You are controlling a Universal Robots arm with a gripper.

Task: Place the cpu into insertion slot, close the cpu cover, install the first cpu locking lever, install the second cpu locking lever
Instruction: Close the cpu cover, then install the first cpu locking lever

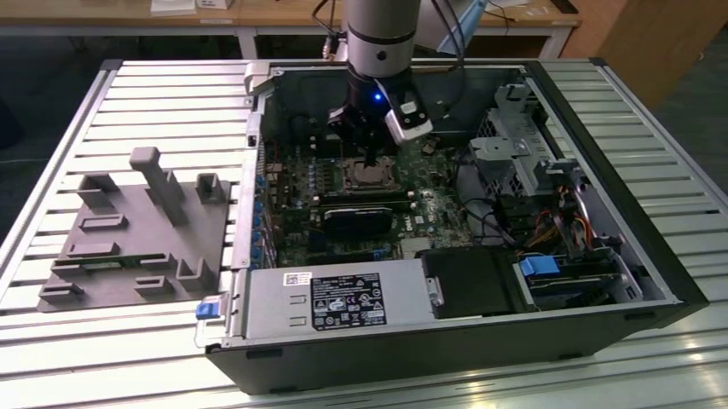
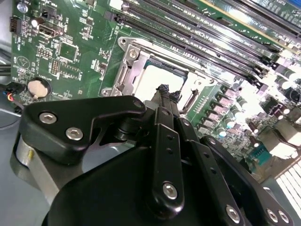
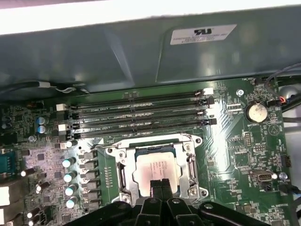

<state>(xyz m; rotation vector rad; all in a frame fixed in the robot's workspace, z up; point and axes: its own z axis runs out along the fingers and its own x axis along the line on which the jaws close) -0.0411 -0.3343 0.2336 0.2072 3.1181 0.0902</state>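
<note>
The cpu [image 3: 155, 165] lies flat in the insertion slot [image 3: 113, 151] on the green motherboard, its pale metal top showing through the window of the cpu cover [image 3: 126, 167]. The cover's silvery frame lies down around the chip. My gripper [image 3: 160, 184] is shut, its two black fingertips pressed together with nothing between them, right at the chip's near edge. In the second wrist view the gripper [image 2: 168, 92] points down at the cpu [image 2: 155, 77] and the cover [image 2: 130, 66]. In the exterior view the gripper [image 1: 366, 152] hangs just above the cpu [image 1: 366, 176].
The open computer case [image 1: 592, 281] lies on a slatted table. Long black memory slots [image 3: 141, 113] run beside the socket. A black block [image 1: 355, 220], a grey power supply [image 1: 330, 302] and a drive cage [image 1: 534, 153] surround it. A grey fixture [image 1: 136, 230] stands at the exterior view's left.
</note>
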